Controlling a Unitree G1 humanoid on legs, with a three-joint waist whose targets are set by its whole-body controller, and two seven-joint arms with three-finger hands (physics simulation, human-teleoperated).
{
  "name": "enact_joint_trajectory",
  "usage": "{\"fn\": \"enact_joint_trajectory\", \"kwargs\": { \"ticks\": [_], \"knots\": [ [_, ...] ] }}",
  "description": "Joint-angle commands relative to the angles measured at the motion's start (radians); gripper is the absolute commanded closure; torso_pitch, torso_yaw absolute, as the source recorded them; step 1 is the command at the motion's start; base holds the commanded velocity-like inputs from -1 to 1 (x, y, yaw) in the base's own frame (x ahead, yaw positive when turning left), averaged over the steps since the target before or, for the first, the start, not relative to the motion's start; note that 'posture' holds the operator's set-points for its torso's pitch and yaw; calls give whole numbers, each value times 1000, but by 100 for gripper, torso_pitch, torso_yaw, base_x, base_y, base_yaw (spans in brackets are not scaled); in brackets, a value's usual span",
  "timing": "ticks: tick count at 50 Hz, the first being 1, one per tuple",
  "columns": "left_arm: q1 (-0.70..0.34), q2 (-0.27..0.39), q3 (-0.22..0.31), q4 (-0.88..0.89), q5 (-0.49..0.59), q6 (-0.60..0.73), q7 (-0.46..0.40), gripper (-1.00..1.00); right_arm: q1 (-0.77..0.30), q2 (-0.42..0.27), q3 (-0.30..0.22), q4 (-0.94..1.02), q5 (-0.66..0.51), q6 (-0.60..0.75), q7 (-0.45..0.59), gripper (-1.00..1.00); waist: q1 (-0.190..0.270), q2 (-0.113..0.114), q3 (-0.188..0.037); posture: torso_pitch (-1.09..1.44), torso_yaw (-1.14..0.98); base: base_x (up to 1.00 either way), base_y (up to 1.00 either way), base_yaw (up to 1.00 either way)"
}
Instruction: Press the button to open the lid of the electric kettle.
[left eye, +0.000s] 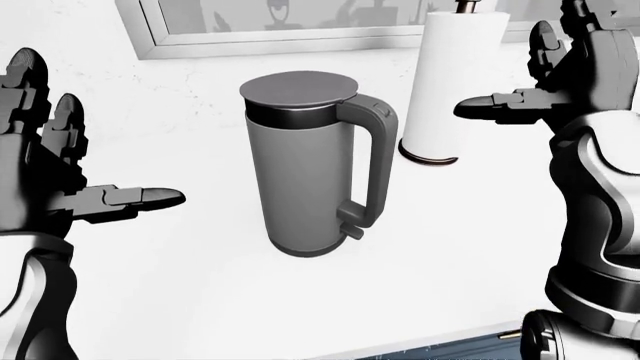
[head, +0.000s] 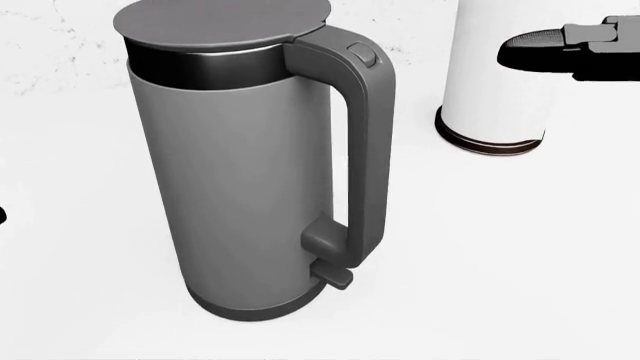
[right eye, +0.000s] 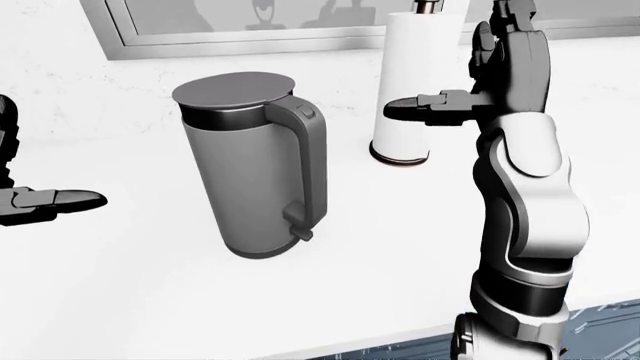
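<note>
A: What's laid out here, biggest first?

B: A white worktop (left eye: 450, 262) fills most of every view, with a window frame (left eye: 300, 37) along the top of the two eye views. On it the kettle (left eye: 305, 172) stands upright, near the middle of the left-eye view. A paper towel roll (left eye: 450, 82) stands apart from it, up and to the right.

A: And the lid?

B: The lid (head: 222, 22) sits flat and closed. The handle (head: 365, 150) faces right in the head view, and the button (head: 362, 54) is a small raised tab on the handle's top shoulder, just beside the lid's edge.

A: So how should the press go?

B: My judgement: the right hand (left eye: 560, 82) is the nearer one, since the handle turns its way. Bring one fingertip down over the button and push along the slope of the shoulder, not sideways, because a tall, narrow kettle could tip or slide under a side shove. Keep the other fingers clear of the lid so it can spring up.

A: What are the hands doing?

B: The right hand hovers high at the right edge, fingers spread apart, thumb pointing left toward the kettle, holding and touching nothing. The left hand (left eye: 70, 180) hangs at the left edge, also spread wide and empty, well apart from the kettle.
</note>
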Motion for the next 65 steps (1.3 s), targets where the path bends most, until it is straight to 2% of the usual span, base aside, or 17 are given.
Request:
{"fn": "enact_joint_trajectory", "kwargs": {
  "ticks": [1, 12, 26, 32, 37, 42, 46, 53, 58, 65],
  "knots": [
    [-23, 14, 5, -22, -1, -24, 2, -100, -67, -12, 5, 0, -18, -24, 6, -100, 0, 1, -10, -25, 0, 0, 0, 0],
    [-22, 12, 5, -21, -9, -24, 7, -100, -202, 34, 76, 50, -97, 10, 44, -100, 0, 7, -5, -25, 0, 0, 0, 0],
    [-24, 9, -2, -15, -7, -27, 10, -100, -279, 78, 109, 88, -157, 18, 80, -100, 1, 12, 1, -25, 0, 0, 0, 0],
    [-22, 9, 1, -16, -11, -26, 12, -100, -293, 96, 127, 90, -208, 2, 94, -100, 0, 15, 3, -25, 0, 0, 0, 0],
    [-21, 11, 7, -20, -18, -24, 11, -100, -296, 115, 131, -12, -218, 94, 111, -100, 0, 16, 4, -25, 0, 0, 0, 0],
    [-20, 14, 11, -22, -22, -22, 13, -100, -315, 107, 96, -75, -149, 199, 138, -100, 0, 16, 9, -25, 0, 0, 0, 0],
    [-20, 13, 8, -23, -22, -21, 14, -100, -309, 105, 94, -104, -103, 235, 131, -100, 0, 14, 11, -25, 0, 0, 0, 0],
    [-18, 14, 11, -22, -23, -23, 13, -100, -291, 111, 128, -161, -110, 249, 120, -100, -2, 16, 12, -25, 0, 0, 0, 0],
    [-20, 15, 9, -24, -23, -21, 15, -100, -252, 138, 161, -184, -169, 223, 144, -100, -2, 18, 14, -25, 0, 0, 0, 0],
    [-21, 14, 7, -24, -22, -19, 15, -100, -267, 169, 168, -166, -210, 215, 162, -100, -4, 20, 13, -25, 0, 0, 0, 0]
  ]
}}
